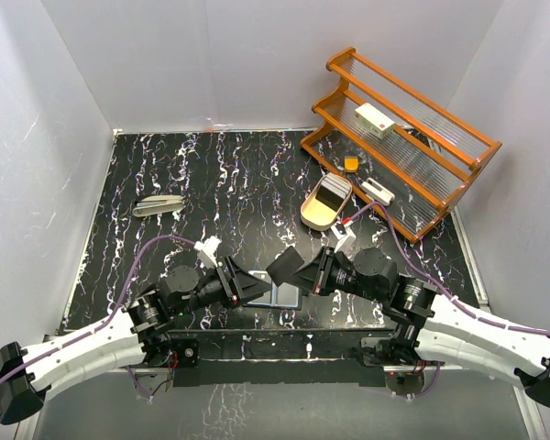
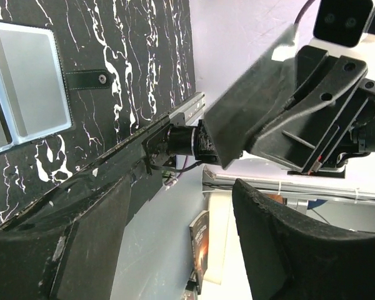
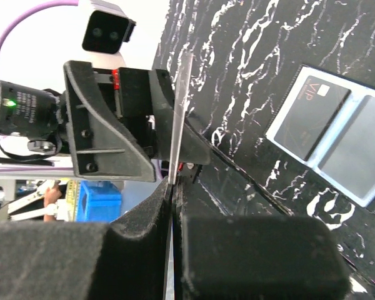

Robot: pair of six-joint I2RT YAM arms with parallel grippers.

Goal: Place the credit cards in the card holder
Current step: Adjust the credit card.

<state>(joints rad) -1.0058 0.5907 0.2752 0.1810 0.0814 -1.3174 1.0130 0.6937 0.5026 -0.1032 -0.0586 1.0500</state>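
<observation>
thin pale credit card (image 3: 180, 112) edge-on; card holder (image 3: 335, 131) lies open.

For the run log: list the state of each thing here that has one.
left gripper, open, holding nothing.
right gripper, shut on a credit card.
credit card, gripped at one end, not yet in the holder.
card holder, open, lying flat.
dark card, tucked in one pocket of the holder.

Black, white-veined counter (image 1: 238, 183) carrying four items. Card holder (image 1: 286, 296) lying open at near edge. Grey object (image 1: 158, 204) lying well apart, left and beyond holder. Cream tray (image 1: 307, 218) sitting beyond holder, slightly right. Wooden rack (image 1: 422, 93) standing farther beyond, right.
</observation>
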